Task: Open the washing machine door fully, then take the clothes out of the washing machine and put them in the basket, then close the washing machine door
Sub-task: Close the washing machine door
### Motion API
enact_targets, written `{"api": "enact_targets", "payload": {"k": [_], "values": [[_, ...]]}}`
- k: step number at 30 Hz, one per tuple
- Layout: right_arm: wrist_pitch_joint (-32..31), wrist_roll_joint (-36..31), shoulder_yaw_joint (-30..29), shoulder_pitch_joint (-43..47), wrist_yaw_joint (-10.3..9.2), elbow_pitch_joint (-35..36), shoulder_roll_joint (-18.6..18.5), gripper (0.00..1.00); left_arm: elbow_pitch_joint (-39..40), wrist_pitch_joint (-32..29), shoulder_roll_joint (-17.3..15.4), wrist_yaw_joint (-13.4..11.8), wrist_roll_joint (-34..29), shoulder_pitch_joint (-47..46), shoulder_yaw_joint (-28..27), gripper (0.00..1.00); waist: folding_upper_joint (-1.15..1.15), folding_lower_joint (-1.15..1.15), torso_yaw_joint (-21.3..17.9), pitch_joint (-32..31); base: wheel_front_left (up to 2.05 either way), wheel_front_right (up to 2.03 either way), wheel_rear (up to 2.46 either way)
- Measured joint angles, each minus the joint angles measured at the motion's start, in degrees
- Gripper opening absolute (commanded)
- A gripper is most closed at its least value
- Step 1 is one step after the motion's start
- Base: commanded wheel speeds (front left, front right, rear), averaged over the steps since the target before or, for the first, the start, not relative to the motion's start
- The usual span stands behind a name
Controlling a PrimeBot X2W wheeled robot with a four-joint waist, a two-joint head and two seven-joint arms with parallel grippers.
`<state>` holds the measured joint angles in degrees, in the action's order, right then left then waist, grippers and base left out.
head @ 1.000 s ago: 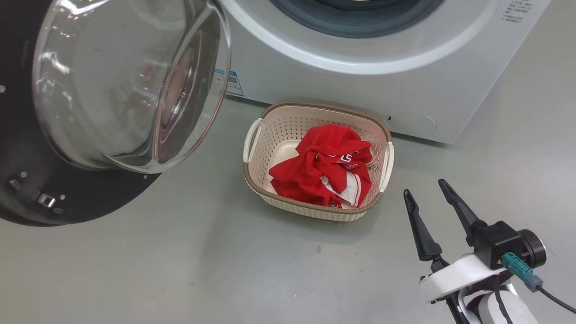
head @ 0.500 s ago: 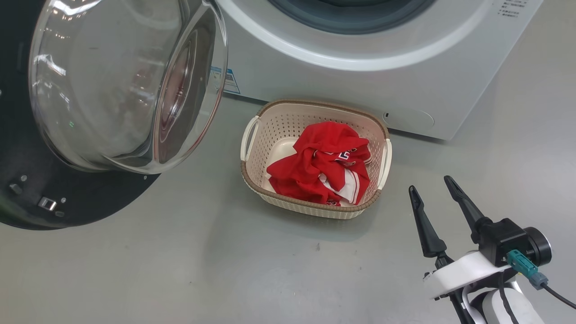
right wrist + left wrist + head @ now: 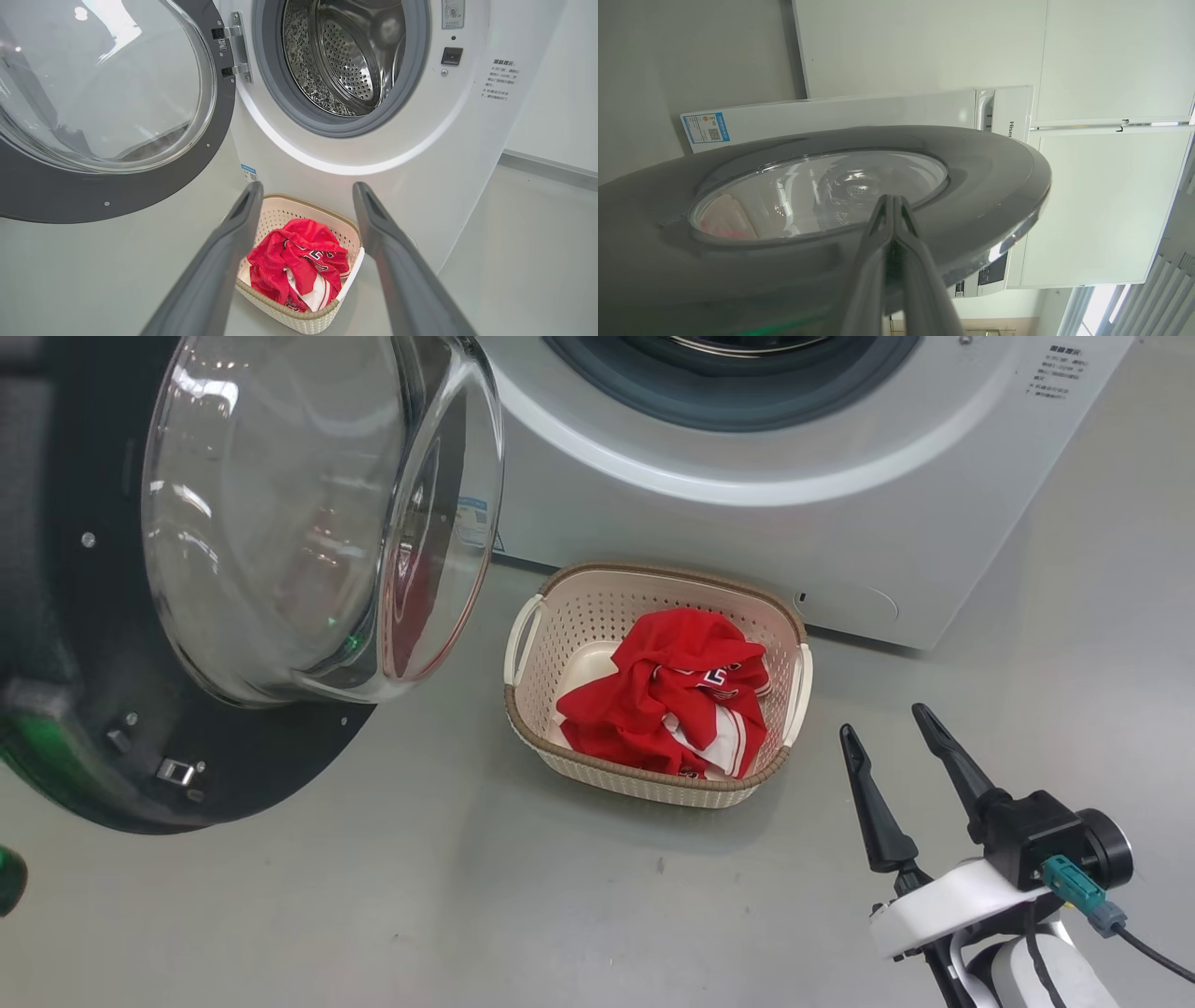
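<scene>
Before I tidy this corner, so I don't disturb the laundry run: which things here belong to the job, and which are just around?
Part of the job:
washing machine door, open
washing machine
clothes, in the basket
left gripper, shut
right gripper, open

Just around:
white wall panels
window blinds

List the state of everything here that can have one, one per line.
washing machine door: wide open.
washing machine: drum looks empty.
basket: upright, holding the clothes.
clothes: crumpled in the basket.
left claw: shut, holding nothing.
right claw: open, empty.
</scene>
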<state>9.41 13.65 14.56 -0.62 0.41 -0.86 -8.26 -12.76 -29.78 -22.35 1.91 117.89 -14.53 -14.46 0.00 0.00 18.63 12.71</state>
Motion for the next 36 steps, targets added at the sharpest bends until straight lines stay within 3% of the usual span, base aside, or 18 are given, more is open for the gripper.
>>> {"api": "enact_targets", "payload": {"k": [18, 36], "values": [[1.0, 0.3, 1.4, 0.0, 0.1, -1.1, 1.4, 1.0, 5.7, -11.2, -0.6, 3.0, 1.5, 6.1, 3.6, 0.0, 0.0, 0.0, -2.7, -1.7, 0.0, 0.0, 0.0], [2.4, 0.8, 2.2, -1.5, 0.02, -1.7, 2.9, 1.0, 16.5, -17.9, -0.6, 4.3, 0.8, 8.8, 8.5, 0.0, 0.0, 0.0, -10.3, -1.2, 0.0, 0.0, 0.0]]}}
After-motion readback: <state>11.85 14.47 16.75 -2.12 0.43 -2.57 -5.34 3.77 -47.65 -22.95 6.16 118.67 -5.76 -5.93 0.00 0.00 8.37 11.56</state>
